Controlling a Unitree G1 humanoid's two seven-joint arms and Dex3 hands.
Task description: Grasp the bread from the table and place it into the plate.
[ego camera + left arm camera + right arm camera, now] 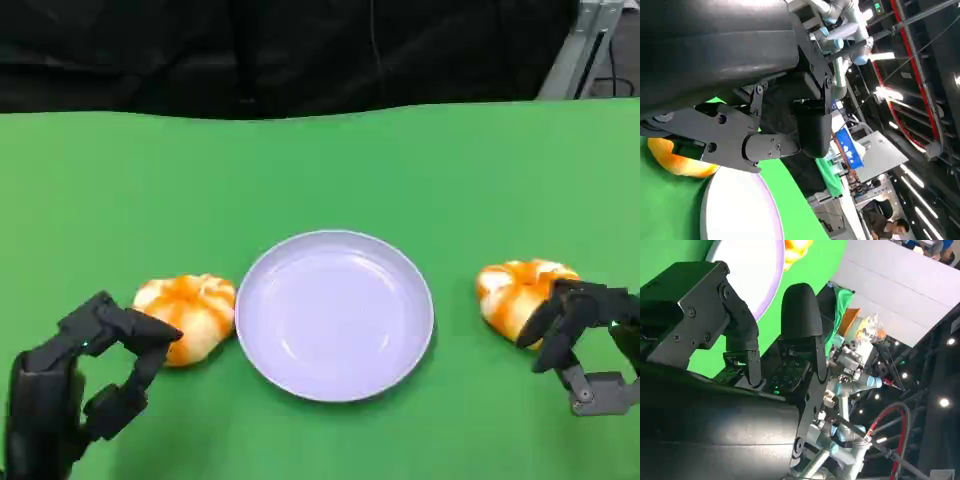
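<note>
Closest to the robot are its two black hands. The left hand [85,375] is raised above the table, and its fingers [150,335] curl forward with space between them. It holds nothing. Its fingertips are in the air near the left bread roll [190,315], not touching it. The right hand [585,345] is on the other side. Its fingers [560,320] bend down over the near edge of the right bread roll [518,295]. They are in the air above it, not on it, and the hand does not have hold of it.

A little farther out is the plate [335,315]. It is round, pale and a bit purple, and there is no food in it. It sits in the middle, between the two rolls. The left roll is right next to the plate's rim. The right roll is a small way off from it. Both rolls are puffy, orange and white, and both lie on the table, not in the plate.

The table [320,170] is covered with a bright green cloth. Behind its far edge hangs a dark black curtain [250,50]. A grey metal post [580,50] leans at the far right corner.

From the left wrist I see the room far off, with long bright lights [890,55] on the ceiling, a red curved pipe [912,60], and a person [892,227] sitting far away.
</note>
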